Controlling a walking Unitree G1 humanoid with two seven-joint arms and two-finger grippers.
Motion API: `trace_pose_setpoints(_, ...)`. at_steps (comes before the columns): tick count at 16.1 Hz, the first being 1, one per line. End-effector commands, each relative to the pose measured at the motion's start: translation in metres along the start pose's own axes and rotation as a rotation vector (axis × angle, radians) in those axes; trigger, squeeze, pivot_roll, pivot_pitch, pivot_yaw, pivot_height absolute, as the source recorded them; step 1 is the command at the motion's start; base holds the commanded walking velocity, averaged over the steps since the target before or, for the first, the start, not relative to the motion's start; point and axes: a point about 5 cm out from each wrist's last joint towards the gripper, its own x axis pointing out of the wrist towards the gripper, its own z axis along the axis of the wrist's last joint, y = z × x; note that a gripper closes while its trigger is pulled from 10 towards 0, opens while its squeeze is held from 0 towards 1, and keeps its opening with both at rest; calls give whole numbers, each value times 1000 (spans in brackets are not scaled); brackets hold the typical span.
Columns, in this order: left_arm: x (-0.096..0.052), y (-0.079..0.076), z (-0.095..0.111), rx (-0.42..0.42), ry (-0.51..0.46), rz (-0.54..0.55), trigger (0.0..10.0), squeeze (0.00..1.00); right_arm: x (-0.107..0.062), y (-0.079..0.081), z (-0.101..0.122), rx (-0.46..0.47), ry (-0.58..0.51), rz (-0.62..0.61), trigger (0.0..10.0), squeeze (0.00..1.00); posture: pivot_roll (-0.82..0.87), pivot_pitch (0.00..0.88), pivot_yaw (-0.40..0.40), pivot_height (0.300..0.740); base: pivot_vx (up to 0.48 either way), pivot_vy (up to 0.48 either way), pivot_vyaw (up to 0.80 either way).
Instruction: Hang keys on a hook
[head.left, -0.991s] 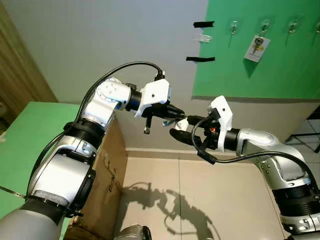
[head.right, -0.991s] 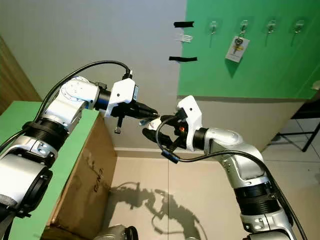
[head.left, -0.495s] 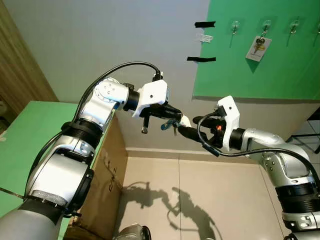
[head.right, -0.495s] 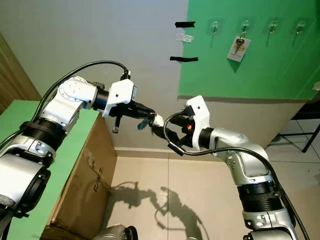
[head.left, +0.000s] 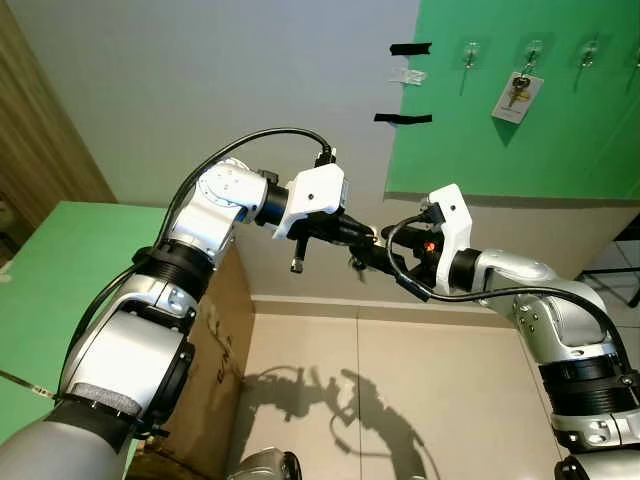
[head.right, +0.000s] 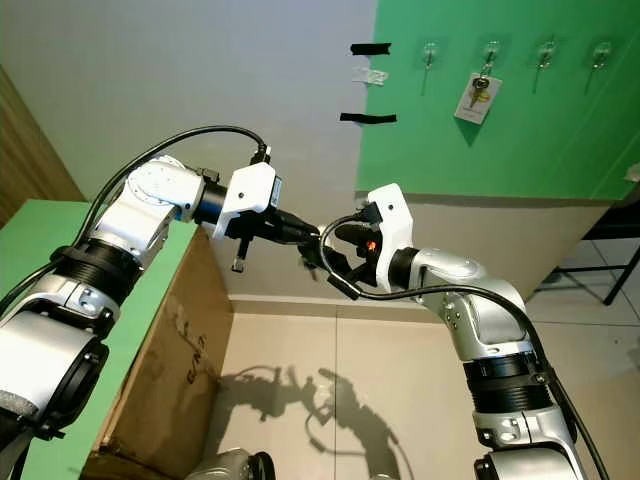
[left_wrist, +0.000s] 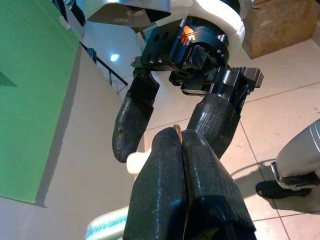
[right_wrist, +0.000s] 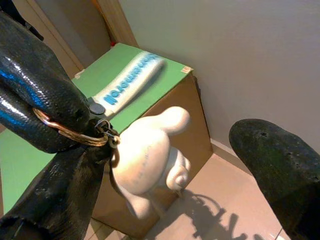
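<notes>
Cardboard box: dark printed lettering showing on its side, too small to read. White strap of the keyring: blue lettering running along it, blurred, illegible.

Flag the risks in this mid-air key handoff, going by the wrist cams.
1. The left gripper is shut on the key ring while the right gripper is open around it; if the left lets go first, the keys probably fall to the floor.
2. The white figure charm dangles between the right fingers and could be pinched instead of the ring.
</notes>
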Motion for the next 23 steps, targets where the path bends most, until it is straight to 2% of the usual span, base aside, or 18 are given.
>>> trace_pose_setpoints(1,4,-5,0,4,5,-46,10000,0,-1,-2,11,-26,-35,-18,10000,0,-178,0,30,740,0,0,0)
trace_pose_setpoints(9,1,-4,-3,-7,29,-29,10000,0,-3,-2,7,-33,-19,-18,10000,0,-179,0,27,740,0,0,0)
trace_pose_setpoints(12,0,5,-5,1,66,65,10000,0,-9,1,3,-49,6,21,10000,0,-181,0,26,740,0,0,0)
trace_pose_setpoints(17,0,11,-4,4,80,134,10000,0,-11,5,2,-60,17,60,10000,0,-181,0,25,740,0,0,0)
trace_pose_setpoints(23,3,11,-2,6,62,133,10000,0,-8,7,2,-60,15,70,10000,0,-177,0,24,740,0,0,0)
